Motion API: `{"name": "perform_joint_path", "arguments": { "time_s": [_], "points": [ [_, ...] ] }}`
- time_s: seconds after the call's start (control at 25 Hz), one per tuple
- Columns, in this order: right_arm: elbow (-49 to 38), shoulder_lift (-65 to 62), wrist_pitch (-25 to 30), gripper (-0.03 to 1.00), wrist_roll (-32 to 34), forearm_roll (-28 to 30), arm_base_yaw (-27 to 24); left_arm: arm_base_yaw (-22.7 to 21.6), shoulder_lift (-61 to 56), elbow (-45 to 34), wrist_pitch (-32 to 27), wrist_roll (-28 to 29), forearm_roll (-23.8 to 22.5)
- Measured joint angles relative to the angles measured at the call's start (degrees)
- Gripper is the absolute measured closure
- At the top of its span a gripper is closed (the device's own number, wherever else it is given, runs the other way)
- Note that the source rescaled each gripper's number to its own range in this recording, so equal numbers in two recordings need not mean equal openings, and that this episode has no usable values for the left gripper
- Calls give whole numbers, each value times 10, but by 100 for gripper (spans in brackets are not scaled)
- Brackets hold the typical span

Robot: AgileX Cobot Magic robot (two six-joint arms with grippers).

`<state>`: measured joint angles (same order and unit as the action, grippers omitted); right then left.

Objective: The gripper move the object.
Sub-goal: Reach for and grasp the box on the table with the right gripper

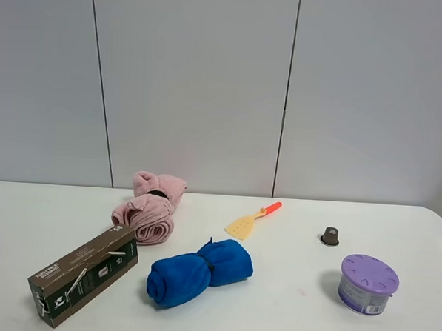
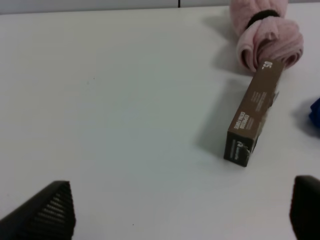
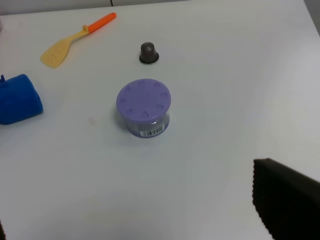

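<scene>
Two fingers of the left hand (image 2: 177,207) spread wide, empty, short of the box (image 2: 254,112). Stiff, light cardboard, I'd say: pinch across its narrow middle, off the pink towel (image 2: 267,37).

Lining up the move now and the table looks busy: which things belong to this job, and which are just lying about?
Job:
cardboard box
left gripper, open, with the box in its view

Lying about:
pink towel
blue towel
yellow spatula
small dark cap
purple tub
</scene>
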<state>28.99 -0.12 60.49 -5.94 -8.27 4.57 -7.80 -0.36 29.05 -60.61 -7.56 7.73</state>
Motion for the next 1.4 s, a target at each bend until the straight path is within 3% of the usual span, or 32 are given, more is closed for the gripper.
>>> {"name": "perform_joint_path", "arguments": {
  "time_s": [1.4],
  "points": [
    [0, 0, 0, -3, 0, 0, 0, 0, 0, 0, 0, 0, 0]
  ]
}}
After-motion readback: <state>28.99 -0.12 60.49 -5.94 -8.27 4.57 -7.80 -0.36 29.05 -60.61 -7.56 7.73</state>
